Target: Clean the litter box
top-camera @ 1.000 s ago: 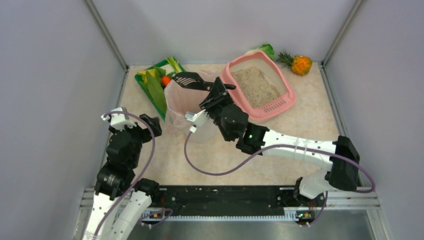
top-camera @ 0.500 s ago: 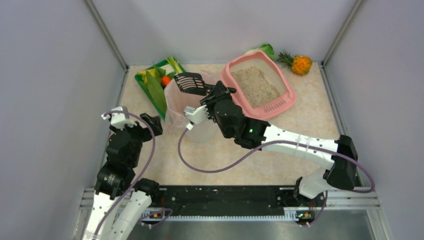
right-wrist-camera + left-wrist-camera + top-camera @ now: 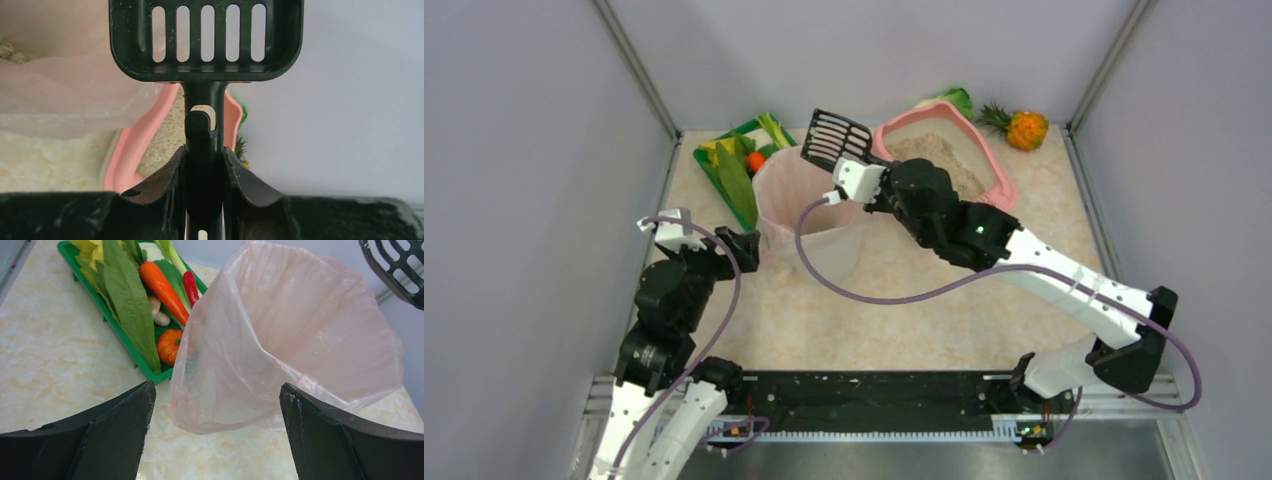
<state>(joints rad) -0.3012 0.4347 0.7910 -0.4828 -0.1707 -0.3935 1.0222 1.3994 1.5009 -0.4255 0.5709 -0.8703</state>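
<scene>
The pink litter box with grey-beige litter sits at the back right, partly hidden by my right arm. It also shows in the right wrist view. My right gripper is shut on the handle of a black slotted scoop. The scoop is held up, its head above the back right part of the pink-lined bin. It looks empty. My left gripper is open, just in front of the bin's left side, not touching it.
A green vegetable tray with carrot and leaves lies left of the bin. A pineapple and a green leafy thing sit by the back wall. Grey walls enclose the table on three sides.
My right arm has swung the scoop over the bin toward the litter box, its head now tilted upright. My left gripper has shifted slightly toward the bin.
</scene>
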